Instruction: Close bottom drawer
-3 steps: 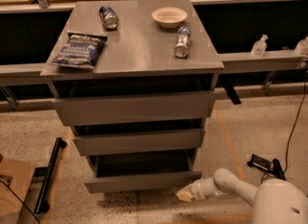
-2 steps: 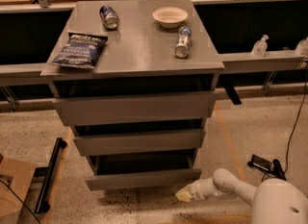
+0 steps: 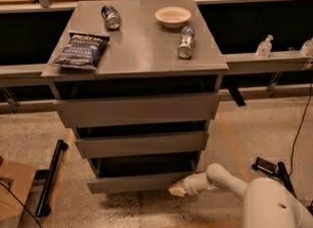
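Bottom drawer (image 3: 132,183): grey, flat-fronted, lowest of three in the cabinet (image 3: 146,51); stands partly pulled out near the floor, dark tray showing above its front; gripper (image 3: 177,189): low at the drawer front's right end, seemingly touching it; fingertips look pressed together into one tan wedge; cabinet top carries chip bag (image 3: 80,51), can (image 3: 111,16), bowl (image 3: 172,16), and bottle (image 3: 185,42) lying down.

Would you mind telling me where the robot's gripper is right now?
In the camera view, the gripper sits low and right of centre, at the right end of the front of the grey wood-grain bottom drawer, just above the speckled floor.
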